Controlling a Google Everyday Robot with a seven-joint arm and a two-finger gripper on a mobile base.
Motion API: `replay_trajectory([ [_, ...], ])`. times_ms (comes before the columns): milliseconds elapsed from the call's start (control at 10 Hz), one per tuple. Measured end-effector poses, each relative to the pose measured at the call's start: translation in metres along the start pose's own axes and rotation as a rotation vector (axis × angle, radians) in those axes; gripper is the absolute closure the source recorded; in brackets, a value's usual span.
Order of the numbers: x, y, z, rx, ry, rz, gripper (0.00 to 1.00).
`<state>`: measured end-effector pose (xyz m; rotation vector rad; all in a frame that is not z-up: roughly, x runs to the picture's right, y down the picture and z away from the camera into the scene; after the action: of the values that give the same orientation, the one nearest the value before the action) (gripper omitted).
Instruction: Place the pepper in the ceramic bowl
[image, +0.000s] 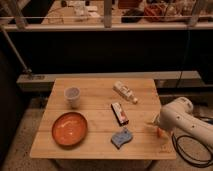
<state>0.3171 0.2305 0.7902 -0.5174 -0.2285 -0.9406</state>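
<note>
Across bench (100, 90) from bowl (69, 129), hand (156, 123) hangs released just beside pepper (159, 132) at the edge; carry must cross the whole bench.

No legible text, brand or number was found on any item. Packet (119, 113): red-and-white print was noted, but no letters could be made out. Pale oblong item (125, 92): markings could not be read. Gripper (156, 127): located at the right edge of the table (100, 85), just beside the pepper (159, 133), fingers spread; no marking could be made out on it.
</note>
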Motion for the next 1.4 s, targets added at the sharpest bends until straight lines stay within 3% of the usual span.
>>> replay_trajectory([
  [800, -0.006, -0.001, 0.020, 0.019, -0.039, -0.037, 0.20],
  [1200, -0.009, -0.005, 0.027, 0.027, -0.052, -0.046, 0.27],
  [1400, -0.011, -0.007, 0.030, 0.030, -0.060, -0.046, 0.39],
])
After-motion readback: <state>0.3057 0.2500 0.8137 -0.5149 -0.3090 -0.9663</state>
